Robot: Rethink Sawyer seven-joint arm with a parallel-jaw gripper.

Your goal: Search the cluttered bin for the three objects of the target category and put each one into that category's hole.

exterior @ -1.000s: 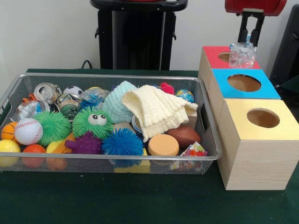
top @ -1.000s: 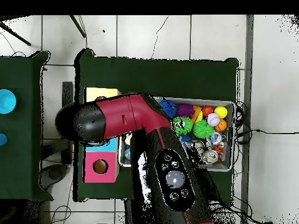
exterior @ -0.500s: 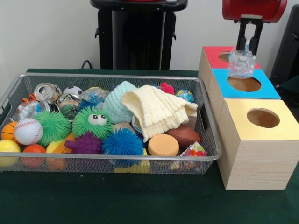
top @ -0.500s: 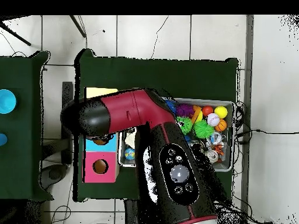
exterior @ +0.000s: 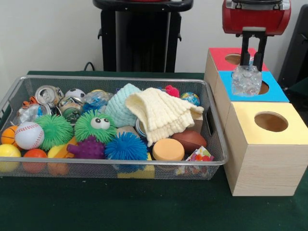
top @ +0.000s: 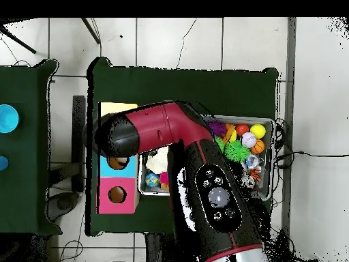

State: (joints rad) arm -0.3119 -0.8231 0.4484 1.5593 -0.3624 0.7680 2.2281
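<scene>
1. Step in hand: delivery. The tool [exterior: 250, 65] is clamped on a crumpled clear plastic bottle [exterior: 246, 80], which hangs over the blue-topped box [exterior: 252, 94], in front of that box's round hole [exterior: 262, 87].
2. From the front view I cannot tell whether the bottle is centred over the hole or short of it; in the overhead view the arm [top: 204, 184] covers the tool and bottle.
3. Judgement: next move calls for lining the bottle up over the blue hole, then releasing. The bottle looks nearly as wide as the opening, so an off-centre drop may catch on the rim.
4. Boxes: three in a row on the green-covered surface [exterior: 120, 207], light wood-grain sides, flat tops in red [exterior: 219, 57], blue and yellow [exterior: 264, 139], one round hole each.
5. Bottle: thin, transparent, dented and faceted; probably light and springy.
6. Wire-mesh bin [exterior: 110, 166] stays crowded: a crushed metal can [exterior: 46, 94], a baseball [exterior: 29, 134], spiky rubber balls in green [exterior: 55, 129], blue [exterior: 126, 147] and purple [exterior: 89, 148], a fuzzy green ball with eyes [exterior: 98, 125].
7. Also in the bin: a folded cream knitted cloth [exterior: 161, 115] draped over other items, a brown football [exterior: 190, 140], an orange disc [exterior: 168, 149].
8. More crumpled clear plastic [exterior: 96, 100] lies at the bin's back, a likely further candidate.
</scene>
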